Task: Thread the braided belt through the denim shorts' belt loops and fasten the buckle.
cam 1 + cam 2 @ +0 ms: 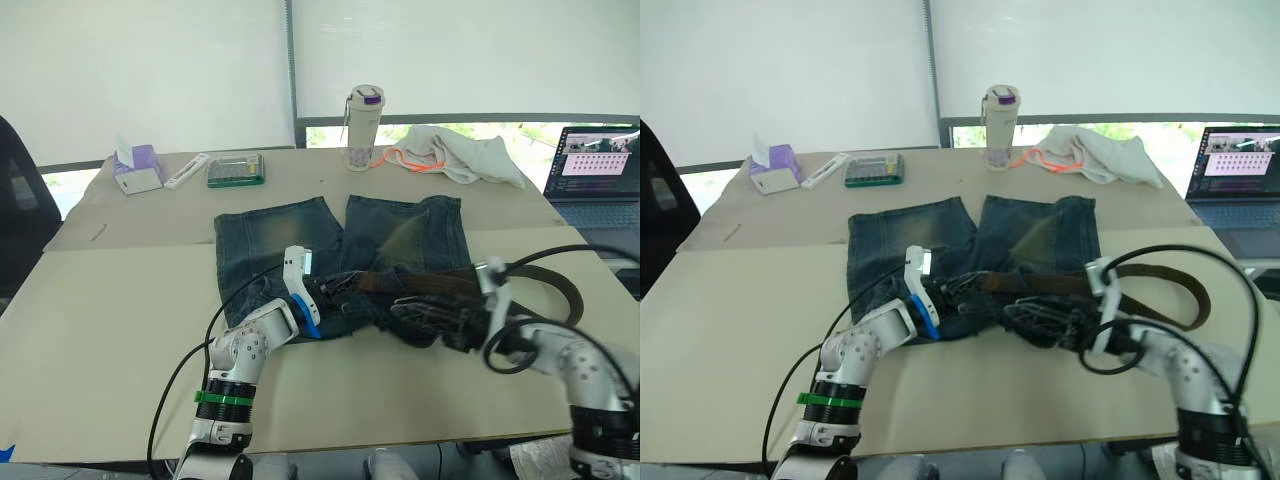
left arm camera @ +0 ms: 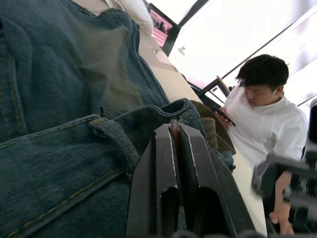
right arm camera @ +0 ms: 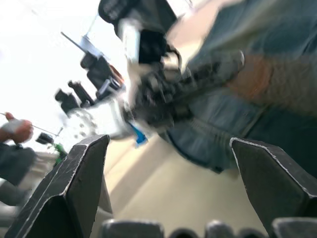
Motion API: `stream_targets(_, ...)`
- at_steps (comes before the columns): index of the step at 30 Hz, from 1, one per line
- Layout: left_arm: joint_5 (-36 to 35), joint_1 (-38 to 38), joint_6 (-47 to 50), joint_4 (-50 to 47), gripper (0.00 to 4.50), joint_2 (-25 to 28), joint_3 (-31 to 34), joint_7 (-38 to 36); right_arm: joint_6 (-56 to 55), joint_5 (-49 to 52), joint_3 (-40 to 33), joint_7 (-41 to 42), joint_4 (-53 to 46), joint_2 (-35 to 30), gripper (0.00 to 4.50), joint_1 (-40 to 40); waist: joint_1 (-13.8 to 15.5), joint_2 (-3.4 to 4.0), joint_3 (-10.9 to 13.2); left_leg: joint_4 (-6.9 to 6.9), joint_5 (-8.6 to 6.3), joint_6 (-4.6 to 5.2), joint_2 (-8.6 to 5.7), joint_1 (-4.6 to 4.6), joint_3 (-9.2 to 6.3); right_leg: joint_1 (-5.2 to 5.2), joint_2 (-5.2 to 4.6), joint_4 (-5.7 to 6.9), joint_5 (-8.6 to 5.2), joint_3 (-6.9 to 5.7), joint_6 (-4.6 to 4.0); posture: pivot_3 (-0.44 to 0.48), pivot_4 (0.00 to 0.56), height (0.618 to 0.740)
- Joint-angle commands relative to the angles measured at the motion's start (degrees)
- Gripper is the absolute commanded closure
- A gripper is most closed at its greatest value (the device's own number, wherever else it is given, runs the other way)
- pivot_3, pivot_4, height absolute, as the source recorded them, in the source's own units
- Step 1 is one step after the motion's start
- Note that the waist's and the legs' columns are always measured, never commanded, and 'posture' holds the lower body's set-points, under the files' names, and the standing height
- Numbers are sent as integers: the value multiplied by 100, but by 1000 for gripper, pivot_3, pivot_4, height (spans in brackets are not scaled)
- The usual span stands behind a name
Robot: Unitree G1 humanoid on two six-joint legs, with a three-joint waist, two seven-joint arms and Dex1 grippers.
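Denim shorts (image 1: 330, 260) lay flat mid-desk (image 1: 120, 330), legs pointing at the bottle (image 1: 363, 113). Braided belt (image 1: 430, 283) ran across the waistband and looped off past the shorts toward the laptop (image 1: 592, 165). My left end effector (image 2: 174, 163) was at the waistband, fingers nearly together, pinching the belt's leather end. Left wrist view added a seated person (image 2: 265, 119) beyond the desk edge. My right end effector (image 3: 168, 188) was spread wide, holding nothing, near the waistband. Bare desk on my left of the shorts.
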Motion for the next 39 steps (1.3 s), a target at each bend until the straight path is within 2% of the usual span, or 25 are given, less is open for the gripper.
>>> stream_targets(1,-14,28,-32,-223,4500,7,18,29,-749,-577,240,-279,-109,145,118,121,13,0,0,0,0,0,-1,-1,1,-3,-1,1,0,1,0,0,150,740)
stream_targets(7,72,-147,-207,123,4500,-277,-61,117,-634,-98,-130,-374,-209,232,118,90,13,0,0,0,1,-1,0,-1,0,-5,2,2,1,0,-1,0,150,740)
stream_targets(16,502,-386,280,804,4500,-377,-488,314,-755,-74,-321,-520,-264,127,118,192,13,0,0,-1,0,0,-1,0,1,-1,3,0,0,-1,0,0,150,740)
stream_targets(24,624,-541,164,992,4500,-671,-475,284,-884,-72,-390,-652,-295,203,118,297,102,-1,0,0,0,0,-4,2,0,8,-1,-5,0,-4,1,0,150,740)
stream_targets(30,388,-451,-20,825,4500,-890,-89,225,-1178,-28,-509,-792,-263,404,118,249,99,-2,1,0,0,0,-4,1,1,5,-1,-4,0,-3,1,0,150,740)
stream_targets(35,375,-747,-291,1274,4500,-1172,231,453,-1441,-210,-463,-836,-116,449,118,169,89,-3,2,0,0,0,-4,1,1,6,0,-5,0,-4,2,0,150,740)
stream_targets(39,57,-885,-478,1271,4500,-1429,546,767,-1505,-56,-549,-849,-106,490,118,77,63,-3,1,0,0,0,-2,2,0,4,1,-3,0,-3,2,0,150,740)
